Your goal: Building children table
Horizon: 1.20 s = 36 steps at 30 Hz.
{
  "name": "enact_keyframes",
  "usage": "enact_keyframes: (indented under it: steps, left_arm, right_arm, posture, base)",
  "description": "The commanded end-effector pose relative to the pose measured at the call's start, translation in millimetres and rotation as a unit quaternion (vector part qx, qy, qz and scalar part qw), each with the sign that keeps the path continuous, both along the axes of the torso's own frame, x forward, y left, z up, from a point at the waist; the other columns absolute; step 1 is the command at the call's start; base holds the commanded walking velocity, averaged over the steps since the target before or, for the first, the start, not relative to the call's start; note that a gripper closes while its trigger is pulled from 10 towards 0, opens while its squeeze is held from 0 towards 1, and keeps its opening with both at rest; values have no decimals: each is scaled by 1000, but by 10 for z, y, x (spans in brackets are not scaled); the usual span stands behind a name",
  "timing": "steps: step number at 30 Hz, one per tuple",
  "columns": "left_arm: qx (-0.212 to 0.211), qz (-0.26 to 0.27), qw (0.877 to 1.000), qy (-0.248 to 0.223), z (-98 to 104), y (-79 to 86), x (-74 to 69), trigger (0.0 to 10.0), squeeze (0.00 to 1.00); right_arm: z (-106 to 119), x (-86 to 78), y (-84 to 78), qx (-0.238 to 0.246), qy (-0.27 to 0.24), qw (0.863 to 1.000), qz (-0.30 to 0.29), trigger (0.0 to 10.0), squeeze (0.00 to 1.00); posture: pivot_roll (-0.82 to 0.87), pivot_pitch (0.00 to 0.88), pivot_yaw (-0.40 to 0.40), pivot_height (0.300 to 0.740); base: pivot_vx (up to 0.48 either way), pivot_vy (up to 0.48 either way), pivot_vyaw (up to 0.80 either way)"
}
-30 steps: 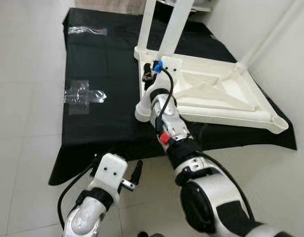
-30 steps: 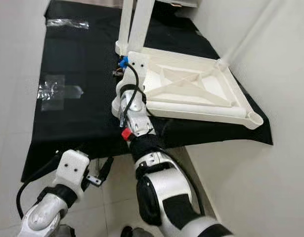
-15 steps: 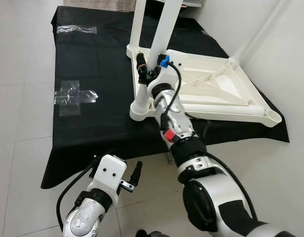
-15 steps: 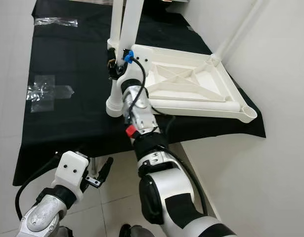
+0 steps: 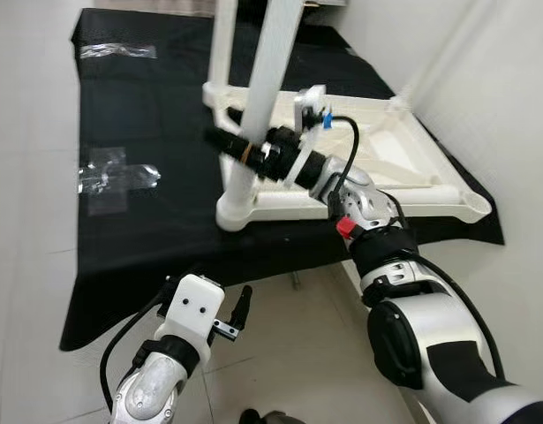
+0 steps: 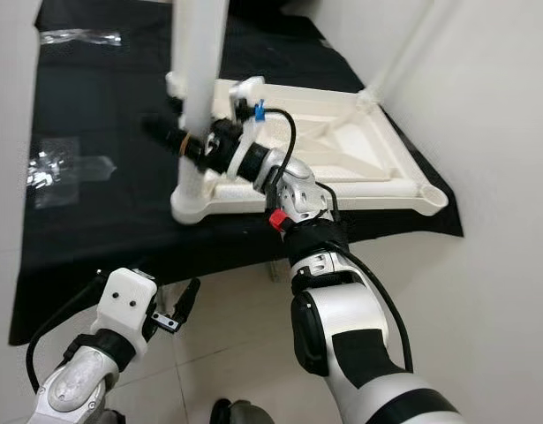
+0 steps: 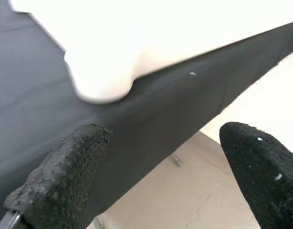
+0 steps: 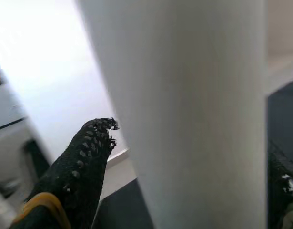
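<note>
An upturned white children's table top (image 5: 386, 150) lies on a black cloth (image 5: 139, 106). Two white legs stand up from its left corners: the near leg (image 5: 258, 97) and the far leg (image 5: 222, 44). My right gripper (image 5: 225, 143) reaches across from the right and has its open fingers around the near leg low down. In the right wrist view the leg (image 8: 184, 95) sits between the black fingers (image 8: 84, 167), which stand open around it. My left gripper (image 5: 240, 309) hangs open below the cloth's front edge, holding nothing; its fingertips (image 7: 65, 171) stand wide apart.
Clear tape patches (image 5: 112, 177) (image 5: 116, 50) are stuck on the cloth at the left. A white wall (image 5: 509, 88) rises close on the right. Pale floor tiles (image 5: 33, 265) lie to the left and in front of the draped table.
My right gripper has swung rightwards and turned its fingers to point left, to sit around the near leg. The camera has shifted. The left arm has stayed put.
</note>
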<state>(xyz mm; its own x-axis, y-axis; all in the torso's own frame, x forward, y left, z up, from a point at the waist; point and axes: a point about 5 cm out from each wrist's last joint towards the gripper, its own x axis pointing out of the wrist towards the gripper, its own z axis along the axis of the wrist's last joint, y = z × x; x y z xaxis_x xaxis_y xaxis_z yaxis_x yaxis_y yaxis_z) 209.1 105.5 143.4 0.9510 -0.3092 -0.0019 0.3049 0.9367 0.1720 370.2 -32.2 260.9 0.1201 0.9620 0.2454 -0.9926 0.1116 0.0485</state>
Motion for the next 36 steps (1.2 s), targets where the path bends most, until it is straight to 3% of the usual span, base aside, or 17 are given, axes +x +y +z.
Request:
enact_keyframes:
  steps: [1, 2, 3, 8, 11, 15, 16, 19, 20, 21, 24, 25, 27, 32, 33, 35, 36]
  left_arm:
    - [-3, -3, 1000, 15, -62, -19, -14, 10000, 0]
    - [-3, -3, 1000, 15, -62, -14, -16, 10000, 0]
    - [-4, -1, 1000, 16, -64, -11, -17, 10000, 0]
    - [-5, 0, 1000, 16, -67, -8, -20, 10000, 0]
    - [-4, 1, 1000, 17, -80, -2, -23, 10000, 0]
    - [-3, 2, 1000, 16, -77, 8, -28, 10000, 0]
    - [-5, 3, 1000, 16, -74, 12, -32, 10000, 0]
    - [-6, 3, 1000, 16, -71, 15, -34, 10000, 0]
    - [-5, 2, 1000, 15, -69, 3, -31, 10000, 0]
    - [-5, 2, 1000, 15, -69, 3, -31, 10000, 0]
    - [-1, 5, 1000, 13, -59, -4, -22, 10000, 0]
    - [-1, 5, 1000, 13, -59, -4, -22, 10000, 0]
    - [-2, 6, 1000, 14, -57, -10, -16, 10000, 0]
    - [-4, 6, 1000, 13, -49, -15, 0, 10000, 0]
    - [-4, 6, 1000, 14, -48, -12, 2, 10000, 0]
    - [-4, 5, 1000, 14, -46, -12, 2, 10000, 0]
    - [-5, 4, 1000, 15, -45, -14, 1, 10000, 0]
  right_arm:
    - [-83, -76, 173, -36, -1, 998, 58, 9961, 0]
    - [-81, -89, 217, -41, -5, 997, 67, 5882, 0]
    - [-76, -99, 271, -43, -5, 997, 69, 0, 0]
    - [-66, -99, 344, -51, -16, 997, 55, 0, 0]
    - [-79, -8, 417, -37, -10, 997, -69, 0, 0]
    - [-94, 114, 401, -21, 31, 975, -219, 0, 0]
    - [-114, 163, 347, -20, 46, 957, -286, 0, 0]
    - [-128, 194, 303, -18, 55, 941, -332, 0, 0]
    - [-129, 230, 218, 7, 83, 916, -392, 0, 0]
    - [-129, 230, 218, 7, 83, 916, -392, 0, 0]
    - [-137, 266, -160, 67, 124, 786, -602, 0, 0]
    - [-137, 266, -160, 67, 124, 786, -602, 0, 0]
    - [-161, 234, -222, 76, 134, 739, -656, 0, 0]
    - [-181, 222, -127, 82, 158, 720, -671, 0, 0]
    - [-162, 228, -76, 85, 157, 728, -661, 10000, 0]
    - [-150, 232, 1, 78, 158, 746, -643, 10000, 0]
    - [-140, 231, 23, 78, 150, 759, -628, 10000, 1000]
  posture:
    - [129, 191, -223, 740]
    - [128, 192, -220, 740]
    - [123, 193, -219, 740]
    - [122, 193, -225, 740]
    - [117, 184, -224, 740]
    - [109, 194, -219, 740]
    - [102, 188, -220, 740]
    - [102, 188, -220, 740]
    - [105, 191, -214, 740]
    - [105, 191, -214, 740]
    - [107, 195, -214, 740]
    - [107, 195, -214, 740]
    - [111, 195, -216, 740]
    - [113, 200, -215, 740]
    - [113, 200, -215, 740]
    - [109, 200, -216, 740]
    - [110, 196, -217, 740]
  base:
    - [0, 0, 0]
    - [0, 0, 0]
    - [0, 0, 0]
    - [0, 0, 0]
    - [0, 0, 0]
    - [0, 0, 0]
    - [0, 0, 0]
    - [0, 0, 0]
    - [0, 0, 0]
    - [0, 0, 0]
    - [0, 0, 0]
    - [0, 0, 0]
    - [0, 0, 0]
    - [0, 0, 0]
    - [0, 0, 0]
    - [0, 0, 0]
    - [0, 0, 0]
